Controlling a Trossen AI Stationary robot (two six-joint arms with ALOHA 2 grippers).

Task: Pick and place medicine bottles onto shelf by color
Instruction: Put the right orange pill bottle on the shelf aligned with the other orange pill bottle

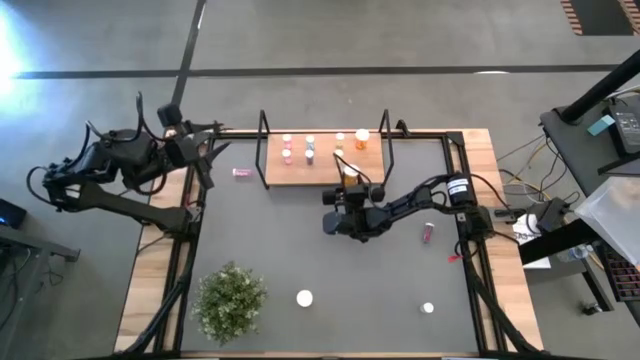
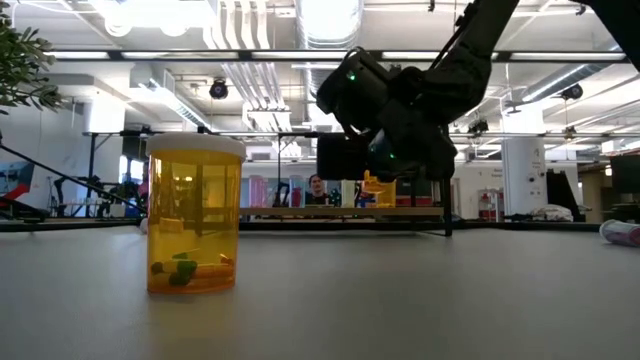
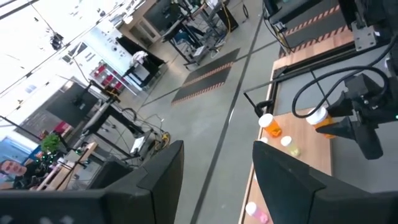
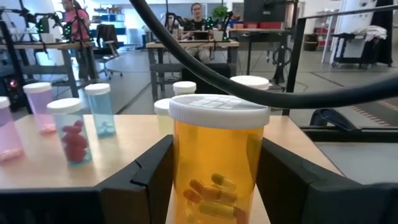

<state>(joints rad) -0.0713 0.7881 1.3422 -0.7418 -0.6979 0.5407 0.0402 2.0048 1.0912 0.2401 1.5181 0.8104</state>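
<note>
The orange bottle (image 4: pixel 217 168), clear amber plastic with a ribbed white cap and capsules inside, stands over the wooden shelf (image 4: pixel 118 140), clamped between the right gripper's (image 4: pixel 214 180) dark fingers. Pink and blue bottles (image 4: pixel 99 109) stand behind. The left gripper (image 3: pixel 217 180) waits off-table, fingers apart, empty.

From overhead, the right arm covers much of the orange bottle (image 1: pixel 348 170) at the shelf's (image 1: pixel 300 175) front edge. The bottles (image 1: pixel 298 149) behind are tiny, but their colours can be told. The plant (image 2: pixel 20 60) is cropped in the low view.
</note>
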